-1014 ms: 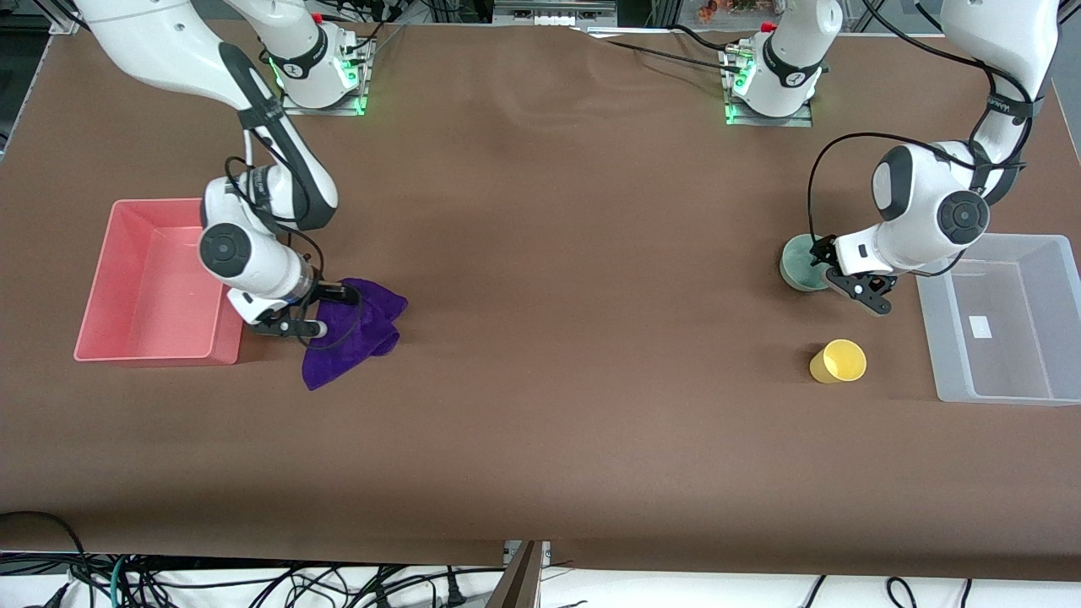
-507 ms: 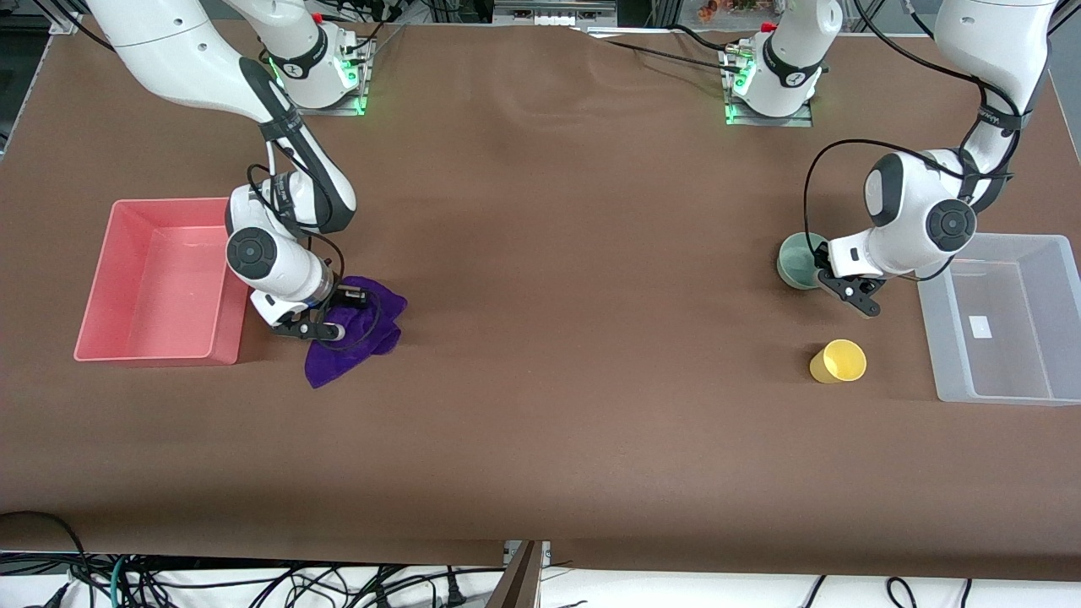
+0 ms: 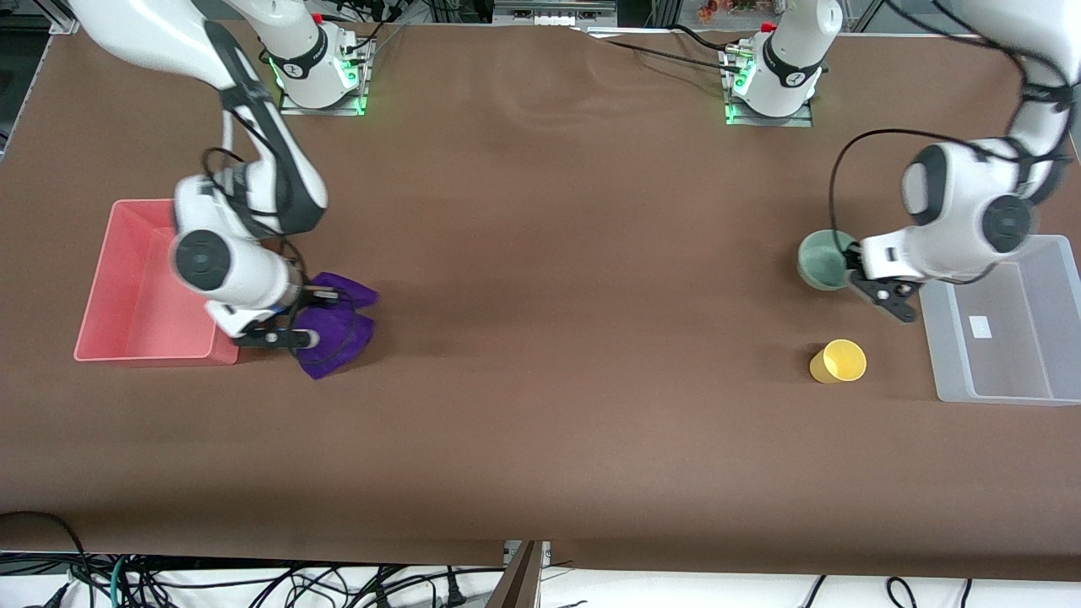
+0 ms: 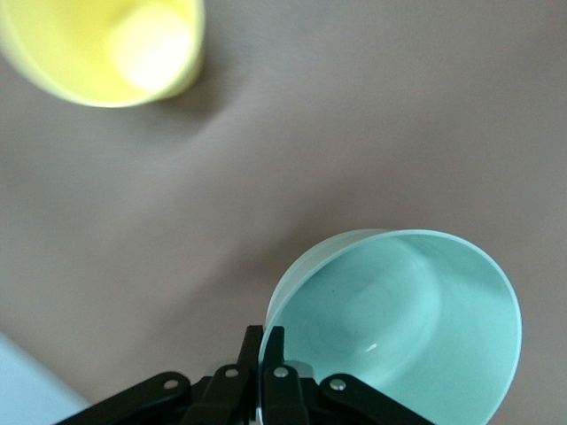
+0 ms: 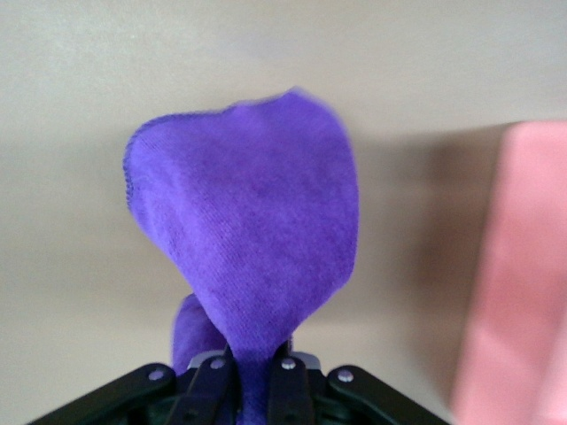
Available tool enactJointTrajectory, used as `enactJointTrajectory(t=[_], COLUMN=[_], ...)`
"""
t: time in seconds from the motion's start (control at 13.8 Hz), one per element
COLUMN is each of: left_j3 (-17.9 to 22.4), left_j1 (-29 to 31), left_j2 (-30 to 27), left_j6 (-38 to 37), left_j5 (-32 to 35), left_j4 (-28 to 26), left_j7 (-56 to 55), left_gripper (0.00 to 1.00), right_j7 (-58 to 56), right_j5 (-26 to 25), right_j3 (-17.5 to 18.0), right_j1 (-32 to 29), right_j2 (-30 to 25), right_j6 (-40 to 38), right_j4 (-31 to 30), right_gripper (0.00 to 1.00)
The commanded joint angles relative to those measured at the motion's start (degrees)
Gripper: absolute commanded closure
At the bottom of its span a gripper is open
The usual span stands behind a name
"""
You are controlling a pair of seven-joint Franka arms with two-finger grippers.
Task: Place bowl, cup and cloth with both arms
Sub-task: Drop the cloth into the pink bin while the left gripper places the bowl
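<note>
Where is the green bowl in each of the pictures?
Front view: the bowl is near the left arm's end of the table, its rim pinched by the left gripper, beside the clear bin.
Left wrist view: the bowl is large and tilted, just above the gripper's fingers.
Right wrist view: not in it.
Shared landmark: the yellow cup shows in both bowl views.
</note>
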Motion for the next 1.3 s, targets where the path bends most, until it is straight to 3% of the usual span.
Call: enactJointTrajectory(t=[0.0,0.14,0.36,0.43,0.65,0.8,0.94,1.01,1.09,1.16,1.23], left_j3=[0.02,0.02,0.02,0.02,0.02,0.02,0.02,0.02,0.02,0.02,-0.24], left_j1=[5.95,10.61,17.12,18.79,21.87,23.46,24.25,24.17,24.34,24.43,24.17], left_j2=[3.08,7.12,16.08,19.33,27.25,28.93,30.43,30.43,30.35,29.74,28.86], left_j6=[-10.07,-10.79,-10.27,-10.09,-8.35,-2.56,-1.48,-1.48,-1.48,-2.17,-2.70], left_j5=[1.08,1.17,1.17,1.08,0.91,1.00,1.00,0.91,0.38,0.55,0.64], left_j4=[13.73,20.86,29.83,32.03,36.79,36.02,36.36,36.27,36.36,36.53,36.62], left_j7=[8.80,14.51,21.81,23.05,24.73,25.61,25.70,25.44,25.61,25.44,25.35], left_gripper=[1.00,1.00,1.00,1.00,1.00,1.00,1.00,0.66,0.10,0.00,0.00], right_j7=[-12.79,-23.51,-38.90,-41.90,-45.97,-46.59,-46.50,-46.24,-46.07,-45.98,-45.89], right_j5=[-0.38,-0.46,-0.55,-0.55,-0.55,-0.55,-0.12,0.24,0.50,0.76,0.85], right_j3=[-4.65,-10.62,-21.08,-23.11,-25.07,-25.07,-25.07,-25.07,-25.07,-25.07,-24.98], right_j1=[-1.27,-1.28,-1.36,-1.62,-3.47,-4.61,-4.62,-4.62,-4.62,-4.62,-4.62], right_j2=[-0.82,-0.82,-0.04,0.49,1.11,2.07,3.39,4.01,4.71,5.33,5.94], right_j6=[-16.50,-24.97,-25.09,-23.52,-16.93,-13.07,-9.11,-7.70,-6.29,-4.80,-4.00], right_j4=[10.92,15.78,14.48,13.26,6.76,3.68,1.39,0.42,-0.46,-0.99,-1.08], right_gripper=[1.00,1.00,1.00,1.00,1.00,1.00,1.00,1.00,1.00,1.00,1.00])
